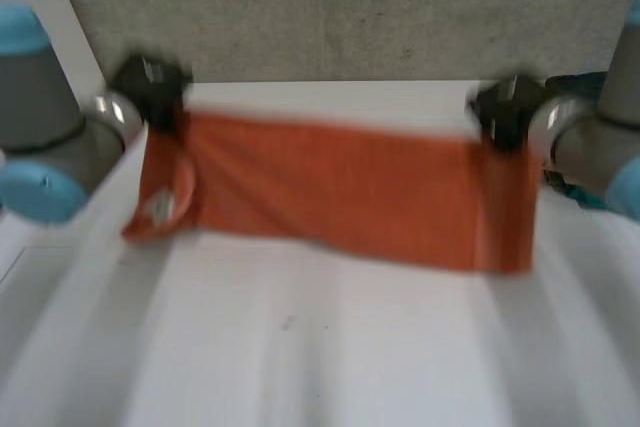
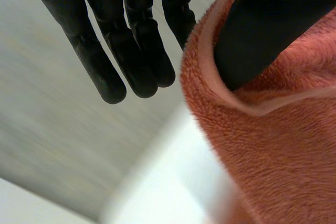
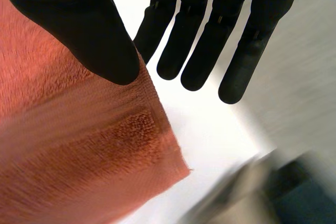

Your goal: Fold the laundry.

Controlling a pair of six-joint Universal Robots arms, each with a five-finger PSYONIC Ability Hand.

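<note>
An orange towel is stretched between my two hands over the far part of the white table, and its lower edge hangs down toward me. My left hand has the towel's far left corner. There the towel is pinched under the thumb, with the straight fingers just beside its edge. My right hand has the far right corner. Its thumb presses on the towel near the hemmed corner, and its fingers stand straight behind. A white label shows on the folded-over left end.
A grey surface lies beyond the table's far edge. A dark teal object sits by the right arm, on the table's right side, and appears past the towel's corner in the right wrist view.
</note>
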